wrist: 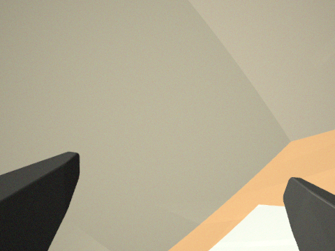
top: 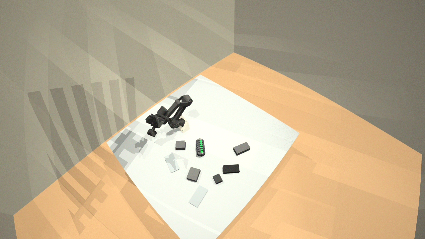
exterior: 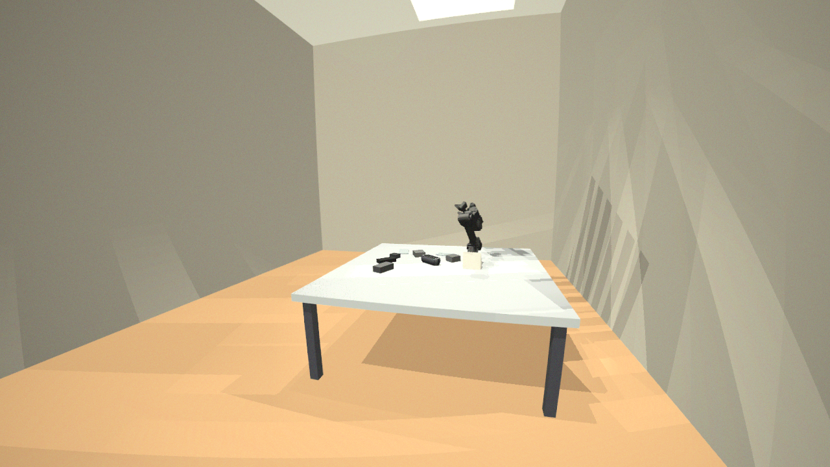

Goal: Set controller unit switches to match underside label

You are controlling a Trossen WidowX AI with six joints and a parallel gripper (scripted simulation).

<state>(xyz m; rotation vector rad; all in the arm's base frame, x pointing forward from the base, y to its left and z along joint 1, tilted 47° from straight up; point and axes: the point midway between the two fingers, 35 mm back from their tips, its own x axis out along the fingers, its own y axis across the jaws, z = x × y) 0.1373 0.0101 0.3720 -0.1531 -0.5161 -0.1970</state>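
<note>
The dark controller unit (top: 197, 147) (exterior: 430, 259) lies on the bench (top: 252, 127) (exterior: 417, 290) with its switches facing up. A row of green switch ends shows along one side of its top in the top view. Which ends are pressed down is too small to tell. The label on the underside is hidden. My gripper (wrist: 186, 178) is open and empty in the wrist view, its two dark fingers wide apart. It is raised above the bench, away from the unit, and points toward the walls; the unit is not in the wrist view.
A grey block (top: 180, 145) (exterior: 452, 257) lies between the unit and the arm side. Beyond are a larger grey block (top: 193, 174), a small black block (top: 217, 179), a black bar (top: 230, 168), a dark grey bar (top: 241, 148) (exterior: 382, 266) and two pale plates. The arm's cream base (exterior: 472, 261) stands nearby.
</note>
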